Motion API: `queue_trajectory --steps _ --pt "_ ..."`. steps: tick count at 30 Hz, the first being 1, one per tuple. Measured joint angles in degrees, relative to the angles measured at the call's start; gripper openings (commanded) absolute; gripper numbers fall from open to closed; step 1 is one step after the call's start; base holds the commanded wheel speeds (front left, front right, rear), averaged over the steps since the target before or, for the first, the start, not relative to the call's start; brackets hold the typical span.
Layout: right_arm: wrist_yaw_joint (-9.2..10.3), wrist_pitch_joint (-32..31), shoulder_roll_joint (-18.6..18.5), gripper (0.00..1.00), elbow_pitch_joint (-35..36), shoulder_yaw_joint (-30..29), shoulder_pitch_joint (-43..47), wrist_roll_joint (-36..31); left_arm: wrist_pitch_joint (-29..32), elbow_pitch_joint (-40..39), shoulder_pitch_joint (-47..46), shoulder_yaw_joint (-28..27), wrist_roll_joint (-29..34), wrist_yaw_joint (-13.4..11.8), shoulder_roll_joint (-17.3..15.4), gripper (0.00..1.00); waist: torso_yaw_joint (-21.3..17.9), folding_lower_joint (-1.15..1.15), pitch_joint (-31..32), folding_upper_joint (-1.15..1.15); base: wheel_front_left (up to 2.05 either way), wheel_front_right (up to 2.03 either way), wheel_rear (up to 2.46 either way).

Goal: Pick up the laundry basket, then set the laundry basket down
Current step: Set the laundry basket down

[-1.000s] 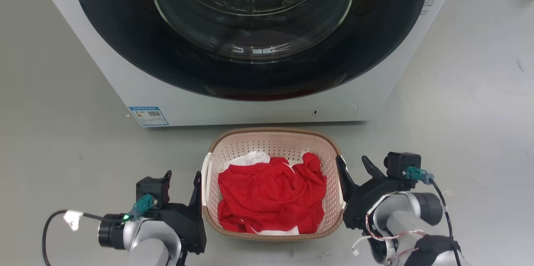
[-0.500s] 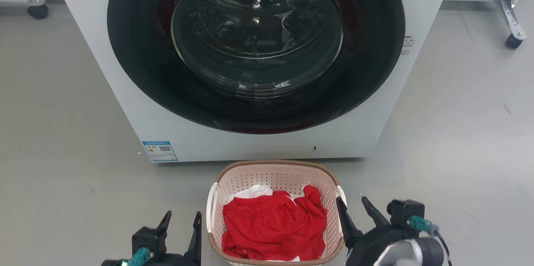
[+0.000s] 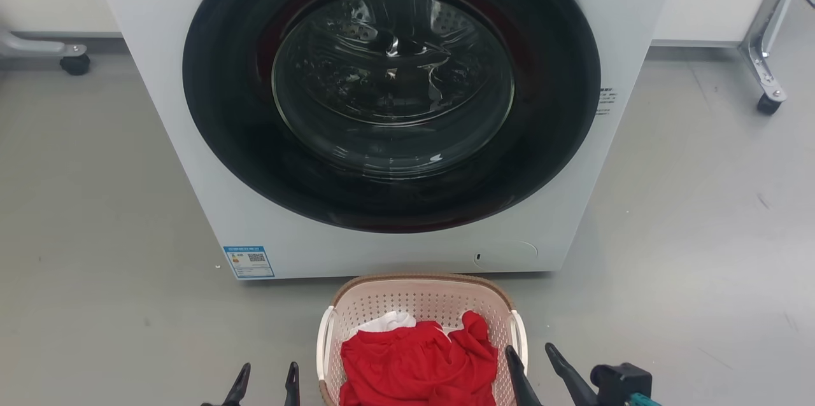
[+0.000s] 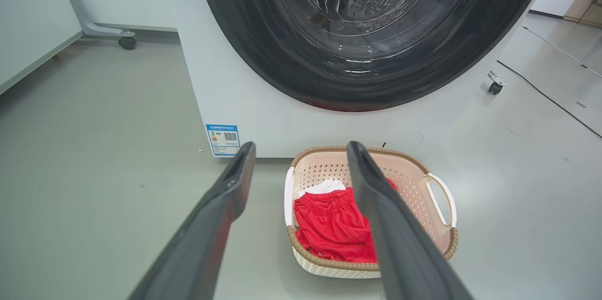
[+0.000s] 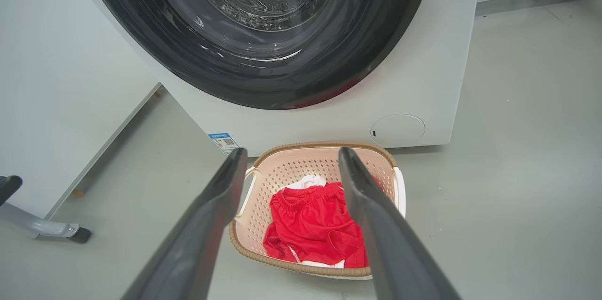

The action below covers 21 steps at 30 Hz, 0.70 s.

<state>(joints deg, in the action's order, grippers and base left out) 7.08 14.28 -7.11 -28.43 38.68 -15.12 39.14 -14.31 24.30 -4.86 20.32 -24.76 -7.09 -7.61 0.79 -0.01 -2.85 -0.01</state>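
Laundry basket [image 3: 420, 299] is seen set on the floor [image 3: 95, 266] between the left gripper [image 3: 265, 382] and right gripper [image 3: 530, 364]; both are held spread wide, empty, just beside it.

White front-loading washer [image 3: 382, 253] stands on the grey floor [image 3: 95, 234] directly ahead of the left gripper [image 3: 269, 368] and the right gripper [image 3: 529, 349], its round dark door [image 3: 391, 94] with a glass centre facing them. Blue label [image 3: 249, 261] noted on the lower front ahead of the left gripper, round flap [image 3: 506, 254] ahead of the right gripper; a red garment [image 3: 417, 368] over white cloth [image 3: 385, 322] lies between the two. One castored metal leg [image 3: 75, 63] stands well beyond and outboard of the left gripper, a second leg [image 3: 767, 104] likewise off the right gripper.
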Motion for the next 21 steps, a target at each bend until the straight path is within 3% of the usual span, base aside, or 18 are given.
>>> queue_trajectory --steps 21 --pt "0.07 0.0 1.2 1.00 11.8 -11.4 11.5 -11.5 0.0 -10.8 7.0 -5.5 8.0 0.0 2.3 1.00 -1.2 0.01 1.8 0.01 0.00 0.00 0.00"
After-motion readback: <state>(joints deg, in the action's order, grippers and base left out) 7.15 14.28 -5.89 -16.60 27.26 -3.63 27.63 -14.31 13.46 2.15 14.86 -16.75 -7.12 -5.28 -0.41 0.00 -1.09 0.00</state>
